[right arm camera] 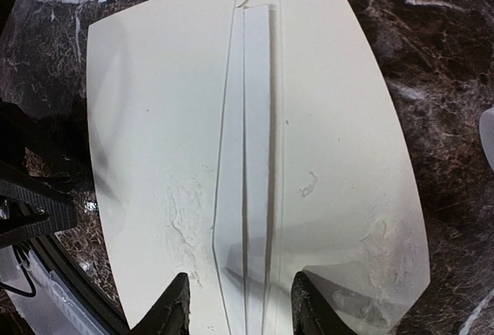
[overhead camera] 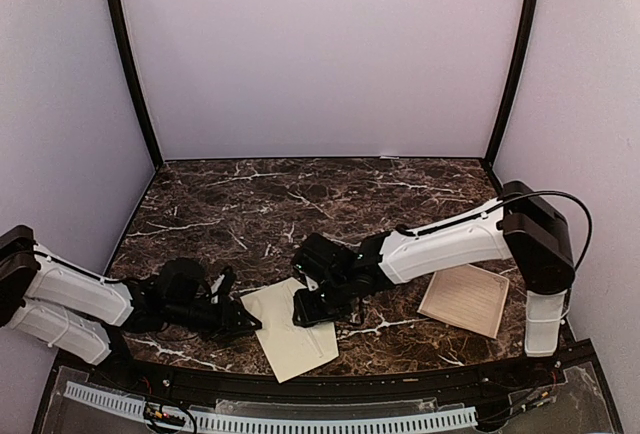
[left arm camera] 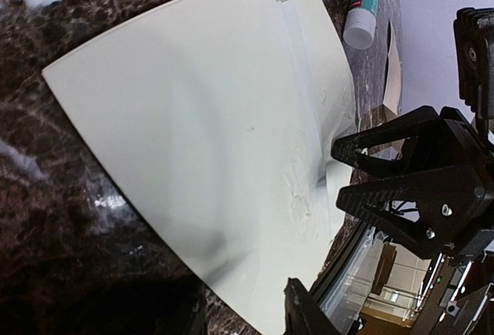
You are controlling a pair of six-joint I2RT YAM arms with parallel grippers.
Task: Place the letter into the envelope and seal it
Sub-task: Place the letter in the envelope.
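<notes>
A: Start at the grippers. What are they doing?

B: The right gripper (right arm camera: pixel 241 304) hangs low over the envelope (right arm camera: pixel 332 157). Its two fingers are parted to a middling gap with nothing pinched between them, and they straddle the near end of the flap (right arm camera: pixel 231 157). The left gripper (left arm camera: pixel 243 312) sits at the envelope's opposite edge. Its jaws are also partway apart, and as far as its wrist view shows, the paper's rim lies under the gap unclamped.

A: And the envelope itself?

B: It lies flat on the dark marble table (overhead camera: pixel 250 204), near the front edge, between the two grippers. The pointed flap is spread open beside the body. A pale strip runs along the flap. Rough, wrinkled patches mark the paper on either side, possibly glue or scuffing; I cannot tell which.

A: Is the letter inside?

B: Mostly. A white strip of it shows at the envelope's mouth. A shallow beige tray with a raised rim lies near the right arm's base, well apart from the envelope. What looks like a small white glue stick (left arm camera: pixel 361 7) sits just past the envelope's far corner.

A: So how far along is the task?

B: Late, in my judgement. The open flap shows that the sealing is still to come. What is likely left is folding the flap over and pressing it firmly.
</notes>
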